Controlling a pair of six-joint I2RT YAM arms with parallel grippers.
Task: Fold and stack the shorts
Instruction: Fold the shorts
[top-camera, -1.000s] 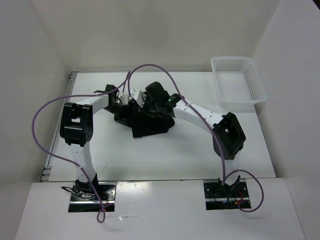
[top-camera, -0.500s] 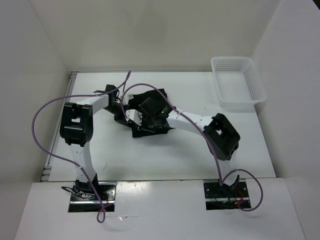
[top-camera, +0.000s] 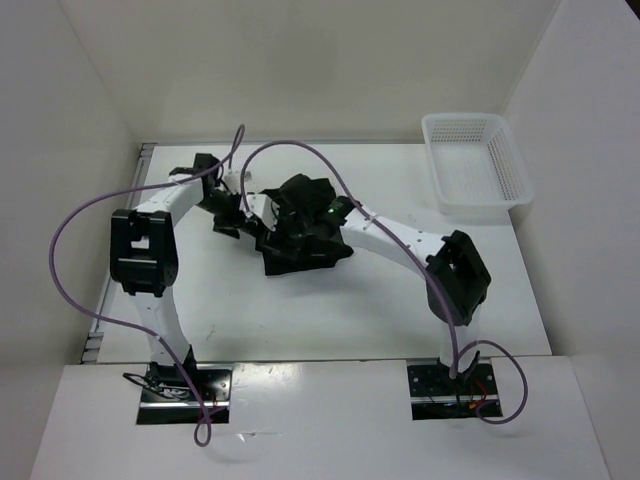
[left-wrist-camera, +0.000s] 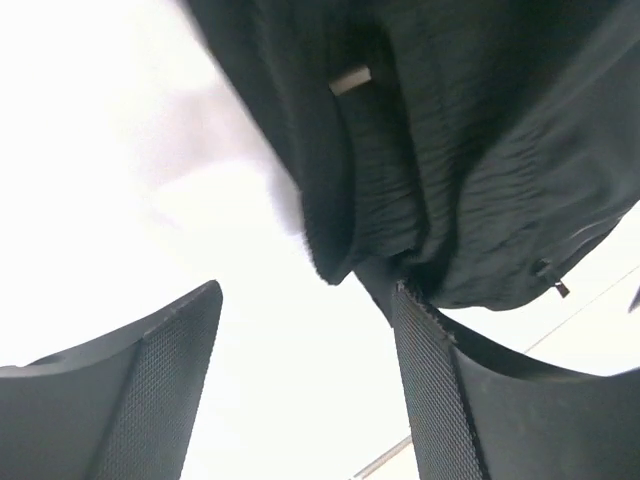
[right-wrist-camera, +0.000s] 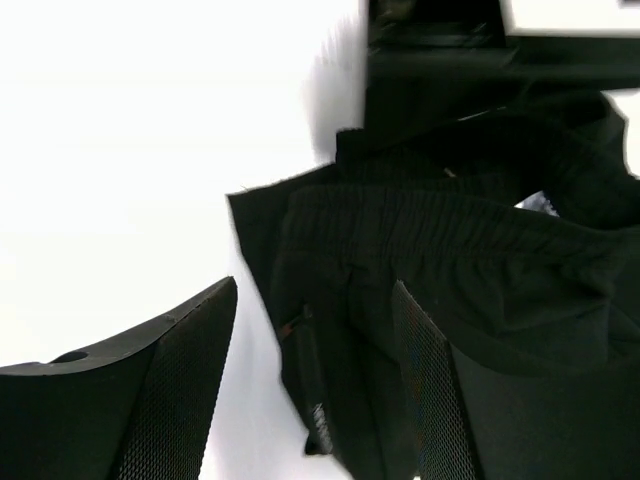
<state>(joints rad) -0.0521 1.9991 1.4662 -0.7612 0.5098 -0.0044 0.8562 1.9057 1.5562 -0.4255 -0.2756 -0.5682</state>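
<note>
The black shorts lie in a crumpled heap at the middle of the white table. My left gripper hovers at the heap's left edge. In the left wrist view the left gripper is open with only bare table between its fingers, and the shorts begin just past the fingertips. My right gripper hangs over the heap. Seen from the right wrist, that gripper is open, and the shorts, waistband showing, lie below and between its fingers.
A white mesh basket stands at the back right corner of the table. White walls close in the table on the left, back and right. Purple cables loop above both arms.
Both grippers have gone from shut to open and let go of the shorts. The left gripper has drawn back to the left, off the cloth. The heap has settled on the table.
</note>
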